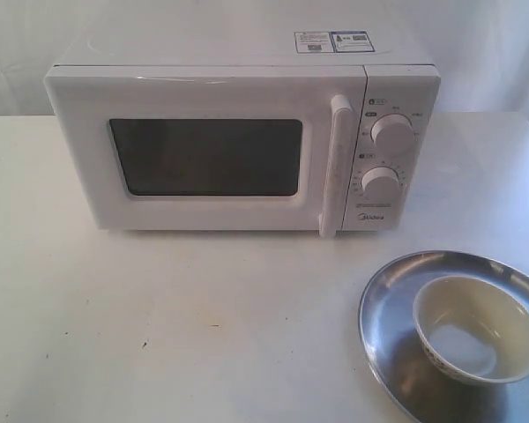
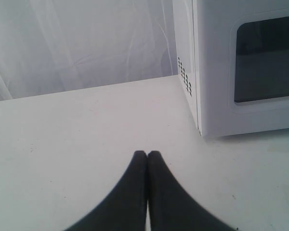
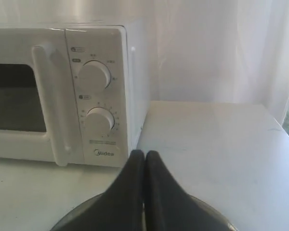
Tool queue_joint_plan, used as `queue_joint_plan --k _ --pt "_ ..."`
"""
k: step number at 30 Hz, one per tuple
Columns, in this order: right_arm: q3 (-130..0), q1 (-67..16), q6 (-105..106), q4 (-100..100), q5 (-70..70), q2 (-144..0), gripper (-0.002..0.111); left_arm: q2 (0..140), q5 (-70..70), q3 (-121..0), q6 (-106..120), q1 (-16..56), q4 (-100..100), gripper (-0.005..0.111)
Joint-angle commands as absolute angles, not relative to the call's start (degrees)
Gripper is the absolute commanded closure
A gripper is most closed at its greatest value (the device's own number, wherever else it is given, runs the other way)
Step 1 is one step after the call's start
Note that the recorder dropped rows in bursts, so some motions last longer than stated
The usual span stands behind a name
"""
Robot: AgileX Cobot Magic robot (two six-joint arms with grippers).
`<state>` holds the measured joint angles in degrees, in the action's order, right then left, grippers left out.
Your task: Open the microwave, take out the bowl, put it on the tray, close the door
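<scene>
The white microwave stands at the back of the table, its door shut and the bar handle upright. A cream bowl sits upright inside the silver tray at the front right. Neither gripper shows in the exterior view. In the left wrist view my left gripper is shut and empty over bare table, off the microwave's left corner. In the right wrist view my right gripper is shut and empty above the tray's rim, facing the microwave's dials. The bowl is hidden there.
A white table carries everything, with a white curtain behind it. The table's right edge lies beyond the microwave in the right wrist view.
</scene>
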<state>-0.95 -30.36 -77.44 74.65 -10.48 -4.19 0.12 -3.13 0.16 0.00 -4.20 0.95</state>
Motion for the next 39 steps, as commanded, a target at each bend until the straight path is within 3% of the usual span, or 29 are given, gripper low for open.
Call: queue_joint_plan --k 1,5,14,23,39 --pt "-0.7 -30.2 -40.3 48.1 -5.5 0.0 0.108 0.0 -3.4 0.0 0.0 -4.2 0.5 0.107" --pt "-0.7 -29.5 -13.1 21.3 -0.4 0.0 0.108 0.0 -3.4 0.0 0.0 -4.2 0.5 0.107" --pt "0.0 -22.4 -7.2 8.9 0.0 0.0 0.108 0.0 -3.4 0.0 0.0 -4.2 0.5 0.107" --pt "0.0 -17.5 -1.7 1.4 0.0 0.0 0.108 0.0 -3.4 0.0 0.0 -4.2 0.5 0.107" --pt "0.0 -17.5 -1.5 0.0 0.0 0.0 0.108 0.0 -3.4 0.0 0.0 -4.2 0.5 0.107"
